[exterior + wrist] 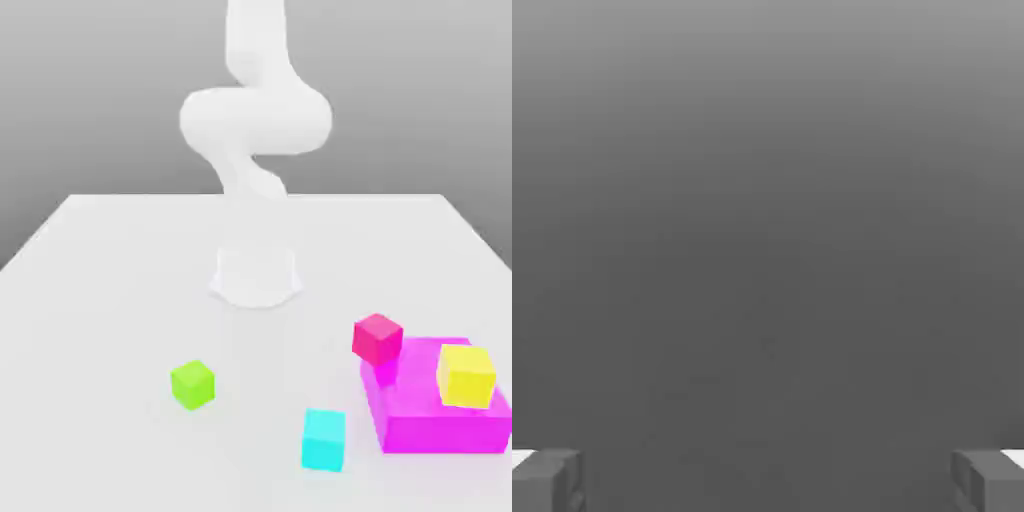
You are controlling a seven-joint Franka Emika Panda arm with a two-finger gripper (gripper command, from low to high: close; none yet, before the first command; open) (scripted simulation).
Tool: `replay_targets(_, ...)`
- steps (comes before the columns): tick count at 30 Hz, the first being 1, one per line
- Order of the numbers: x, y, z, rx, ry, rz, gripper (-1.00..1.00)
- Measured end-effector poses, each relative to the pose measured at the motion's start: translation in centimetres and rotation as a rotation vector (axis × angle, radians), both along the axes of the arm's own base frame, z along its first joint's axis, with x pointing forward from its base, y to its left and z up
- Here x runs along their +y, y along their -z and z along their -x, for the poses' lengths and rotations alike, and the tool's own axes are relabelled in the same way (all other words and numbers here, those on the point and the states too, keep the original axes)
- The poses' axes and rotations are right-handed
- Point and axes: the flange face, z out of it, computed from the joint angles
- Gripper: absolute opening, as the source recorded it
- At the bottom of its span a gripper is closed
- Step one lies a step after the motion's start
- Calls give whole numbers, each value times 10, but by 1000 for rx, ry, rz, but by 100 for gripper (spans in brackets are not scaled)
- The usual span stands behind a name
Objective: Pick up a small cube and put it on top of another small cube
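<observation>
The cyan cube [323, 440] lies nearest, on the table [110, 330], between the lime cube [193, 385] and the magenta block [445, 433], apart from both. The gripper [768, 482] stands wide with nothing between its fingers, presumably kept ready to take the cyan cube. The lime cube sits alone, its top bare, which should suit stacking. The block bears the yellow cube [466, 376]; the pink cube [377, 340] is at its edge. Count: 4 cubes, 1 block, 1 arm [256, 120].
</observation>
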Motion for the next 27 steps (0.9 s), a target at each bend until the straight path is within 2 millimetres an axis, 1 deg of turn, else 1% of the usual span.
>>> replay_targets(2,8,41,-26,70,-82,86,0)
replay_targets(5,19,104,-54,171,-210,195,0)
replay_targets(8,28,168,-73,269,-352,285,0)
replay_targets(11,37,233,-81,364,-506,356,0)
replay_targets(13,43,276,-82,422,-615,392,0)
replay_targets(16,52,338,-75,502,-788,430,0)
replay_targets(18,61,377,-65,547,-914,446,0)
replay_targets(21,72,433,-44,602,-1103,452,0)
replay_targets(22,75,450,-36,617,-1165,448,0)
replay_targets(23,76,464,-32,623,-1195,444,0)
replay_targets(27,77,509,-29,628,-1222,439,0)
